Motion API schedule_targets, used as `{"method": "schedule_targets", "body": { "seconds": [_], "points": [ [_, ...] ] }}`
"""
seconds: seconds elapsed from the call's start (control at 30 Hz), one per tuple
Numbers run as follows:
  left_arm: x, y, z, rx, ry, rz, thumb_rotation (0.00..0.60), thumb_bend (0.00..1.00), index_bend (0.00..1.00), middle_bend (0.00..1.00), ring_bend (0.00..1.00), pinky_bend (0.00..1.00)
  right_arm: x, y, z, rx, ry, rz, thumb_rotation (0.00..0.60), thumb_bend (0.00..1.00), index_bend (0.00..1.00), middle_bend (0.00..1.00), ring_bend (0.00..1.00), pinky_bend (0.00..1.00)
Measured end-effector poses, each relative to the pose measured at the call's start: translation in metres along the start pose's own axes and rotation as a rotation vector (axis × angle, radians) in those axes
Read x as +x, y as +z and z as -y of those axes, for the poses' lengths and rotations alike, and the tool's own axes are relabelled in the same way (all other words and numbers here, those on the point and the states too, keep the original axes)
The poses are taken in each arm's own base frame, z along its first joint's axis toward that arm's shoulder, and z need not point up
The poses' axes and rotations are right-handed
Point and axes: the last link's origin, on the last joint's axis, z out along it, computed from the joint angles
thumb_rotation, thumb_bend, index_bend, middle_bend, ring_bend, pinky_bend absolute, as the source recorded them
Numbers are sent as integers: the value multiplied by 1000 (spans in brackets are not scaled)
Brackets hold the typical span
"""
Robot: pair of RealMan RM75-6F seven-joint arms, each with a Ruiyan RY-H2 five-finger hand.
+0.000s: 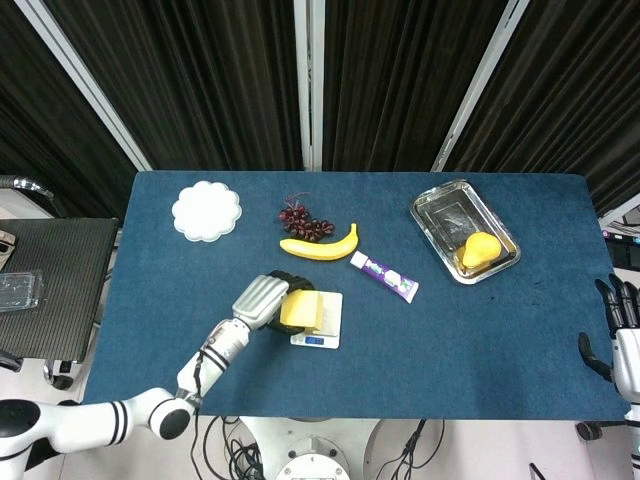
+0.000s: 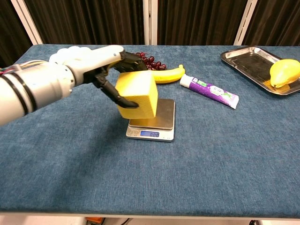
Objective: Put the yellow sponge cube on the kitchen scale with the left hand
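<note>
My left hand (image 1: pixel 264 298) (image 2: pixel 110 70) grips the yellow sponge cube (image 1: pixel 299 310) (image 2: pixel 137 94) from its left side and holds it in the air over the left part of the kitchen scale (image 1: pixel 326 320) (image 2: pixel 161 124). The scale's steel platform shows to the right of the cube, and its display faces the table's front edge. The cube looks lifted just clear of the platform in the chest view. My right hand (image 1: pixel 622 325) hangs beyond the table's right edge with fingers spread and nothing in it.
Behind the scale lie a banana (image 1: pixel 320 246) (image 2: pixel 166 75), grapes (image 1: pixel 303 220) (image 2: pixel 144 59) and a toothpaste tube (image 1: pixel 385 277) (image 2: pixel 210 91). A white plate (image 1: pixel 206 211) sits at the back left. A steel tray (image 1: pixel 440 212) (image 2: pixel 251 61) with a pear (image 1: pixel 479 249) (image 2: pixel 284 71) stands at the right.
</note>
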Motion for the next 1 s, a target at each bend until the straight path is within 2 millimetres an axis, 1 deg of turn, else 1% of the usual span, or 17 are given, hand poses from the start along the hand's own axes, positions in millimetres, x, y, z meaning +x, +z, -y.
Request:
{"method": "schedule_targets", "body": {
  "seconds": [0.1, 0.23, 0.37, 0.4, 0.47, 0.6, 0.67, 0.73, 0.77, 1.0],
  "points": [
    [-3, 9, -2, 7, 6, 8, 600, 189, 523, 565, 288, 235, -2, 2, -1, 1, 8, -2, 600, 356, 0, 0, 0, 0],
    [-7, 16, -4, 16, -13, 20, 600, 188, 516, 490, 236, 234, -3, 3, -1, 2, 9, -2, 600, 355, 0, 0, 0, 0],
    [-11, 20, -3, 22, -19, 22, 600, 188, 509, 482, 233, 233, -2, 4, -2, -1, 11, -8, 600, 356, 0, 0, 0, 0],
    [-12, 21, -3, 23, -22, 23, 600, 187, 493, 475, 231, 233, -2, 5, -3, -2, 11, -8, 600, 355, 0, 0, 0, 0],
    [-14, 21, -2, 25, -25, 25, 600, 182, 432, 440, 211, 229, -3, 5, -3, -4, 11, -5, 600, 355, 0, 0, 0, 0],
    [-17, 21, -2, 21, -49, 37, 600, 158, 167, 272, 96, 195, -4, 5, -4, -7, 11, -1, 600, 355, 0, 0, 0, 0],
    [-17, 21, -3, 13, -57, 40, 600, 150, 89, 202, 53, 167, -4, 5, -4, -9, 11, -2, 600, 355, 0, 0, 0, 0],
    [-18, 20, -3, 1, -64, 46, 600, 145, 59, 152, 28, 137, -4, 5, -4, -12, 10, -3, 600, 355, 0, 0, 0, 0],
    [-18, 20, -3, -3, -69, 49, 600, 145, 54, 144, 24, 131, -4, 5, -4, -13, 9, -3, 600, 355, 0, 0, 0, 0],
    [-13, 15, -3, -25, -75, 34, 600, 145, 37, 126, 1, 93, -4, 5, -3, -16, 5, 2, 600, 355, 0, 0, 0, 0]
  ]
}}
